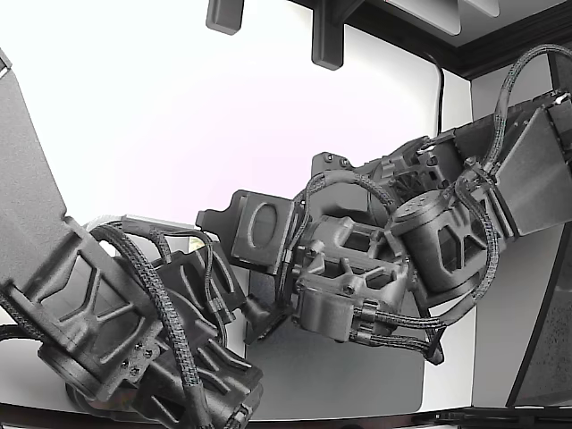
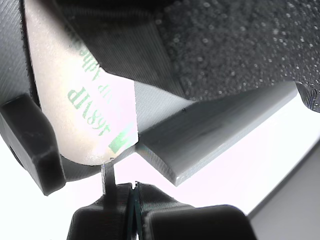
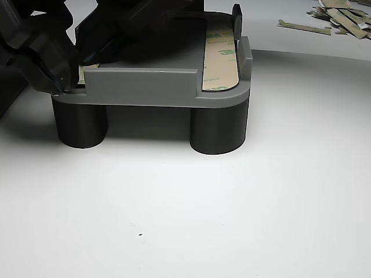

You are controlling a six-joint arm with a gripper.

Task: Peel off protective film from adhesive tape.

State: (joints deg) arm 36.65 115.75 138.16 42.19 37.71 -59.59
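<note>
The wrist view shows a beige protective film (image 2: 80, 105) with green print lying on a tape strip along the grey part (image 2: 210, 140). A thin lifted tab (image 2: 107, 176) hangs from the film's corner down to my gripper (image 2: 134, 192). Its two fingertips are pressed together with a thin greenish sliver in the seam. In the other view my gripper (image 3: 78, 69) sits at the end of the left strip (image 3: 87, 72) on the grey part (image 3: 145, 87). A second filmed strip (image 3: 220, 58) lies along the part's right side.
The grey part stands on two dark round legs (image 3: 217, 130) on a white table. Several peeled film strips (image 3: 342, 17) lie at the far right. In the exterior view, two black arms (image 1: 357, 268) crowd together and hide the part.
</note>
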